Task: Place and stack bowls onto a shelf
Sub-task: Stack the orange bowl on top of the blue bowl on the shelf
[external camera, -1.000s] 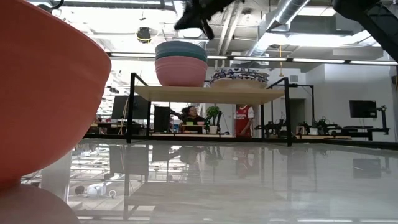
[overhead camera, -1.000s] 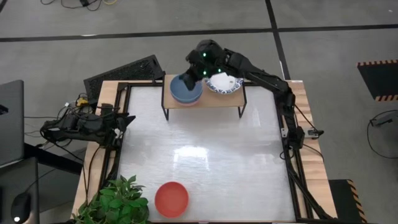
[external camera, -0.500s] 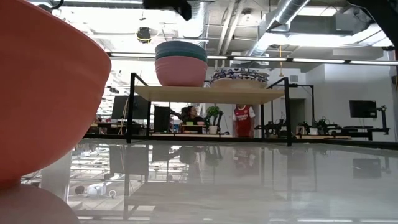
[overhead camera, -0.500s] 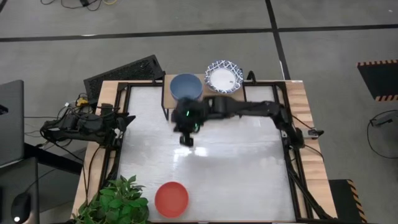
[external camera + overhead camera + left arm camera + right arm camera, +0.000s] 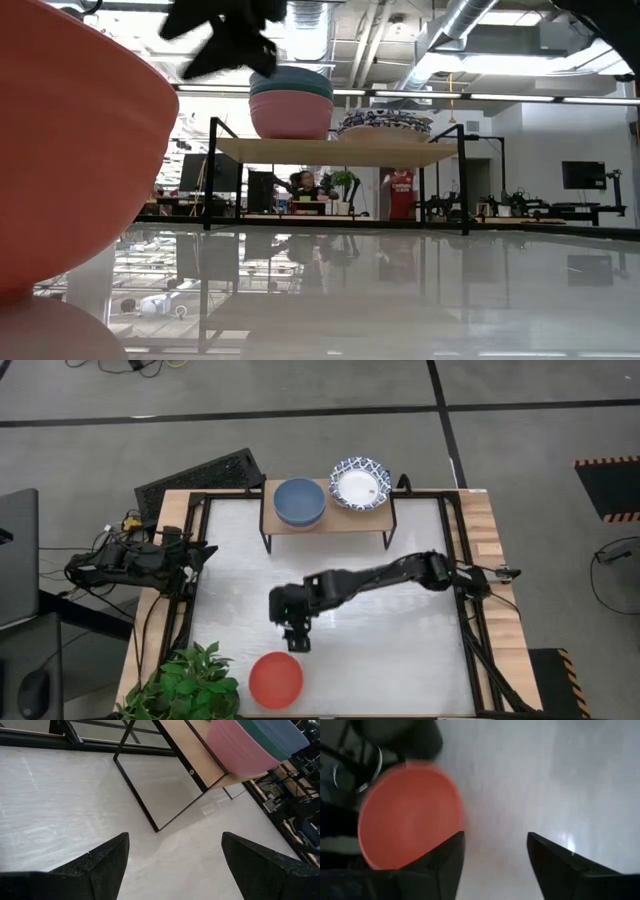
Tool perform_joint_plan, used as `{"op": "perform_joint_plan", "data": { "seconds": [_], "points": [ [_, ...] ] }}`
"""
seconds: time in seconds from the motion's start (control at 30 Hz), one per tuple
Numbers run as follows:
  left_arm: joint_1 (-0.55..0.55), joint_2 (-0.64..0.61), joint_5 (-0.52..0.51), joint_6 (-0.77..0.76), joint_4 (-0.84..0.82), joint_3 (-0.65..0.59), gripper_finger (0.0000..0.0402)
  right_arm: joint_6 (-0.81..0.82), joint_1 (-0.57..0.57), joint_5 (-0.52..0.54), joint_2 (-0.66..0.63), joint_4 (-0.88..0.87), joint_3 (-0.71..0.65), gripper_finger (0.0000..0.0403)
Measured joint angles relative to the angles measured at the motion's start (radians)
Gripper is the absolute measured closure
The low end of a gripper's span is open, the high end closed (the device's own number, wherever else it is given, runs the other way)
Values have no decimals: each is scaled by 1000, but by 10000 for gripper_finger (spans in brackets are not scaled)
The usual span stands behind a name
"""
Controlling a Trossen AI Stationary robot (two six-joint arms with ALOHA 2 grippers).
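The shelf [image 5: 325,520] stands at the table's far edge. On it are a stack of pink, green and blue bowls [image 5: 291,100], blue uppermost [image 5: 299,502], and white blue-rimmed bowls [image 5: 360,483] to their right. A red bowl [image 5: 275,680] rests on its base on the table near the front edge. It fills the left of the low view [image 5: 70,150]. My right gripper [image 5: 296,640] hangs open above the table, just beyond the red bowl [image 5: 410,815]; nothing is between its fingers [image 5: 495,845]. My left gripper [image 5: 173,865] waits open at the table's left edge [image 5: 205,550].
A potted plant [image 5: 185,680] stands at the near left corner, close beside the red bowl. A dark panel [image 5: 200,478] lies off the far left corner. Bare white tabletop [image 5: 400,630] spreads between the shelf and the front edge. People sit in the room behind [image 5: 310,185].
My right gripper has swung from above the bowls on the shelf toward the table's near edge and left, sinking and tipping downward, and now hangs by the red bowl. Its fingers have opened. The bowls have not moved.
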Motion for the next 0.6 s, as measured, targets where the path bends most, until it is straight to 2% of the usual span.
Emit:
{"op": "perform_joint_plan", "data": {
  "seconds": [0.1,0.4,0.6],
  "points": [
    [0,0,3,-1,1,0,100,80,28,2,39,39,0,139],
    [0,0,14,8,1,0,100,247,80,33,117,133,2,138],
    [0,0,21,14,1,0,100,300,97,55,156,94,0,138]
  ]
}}
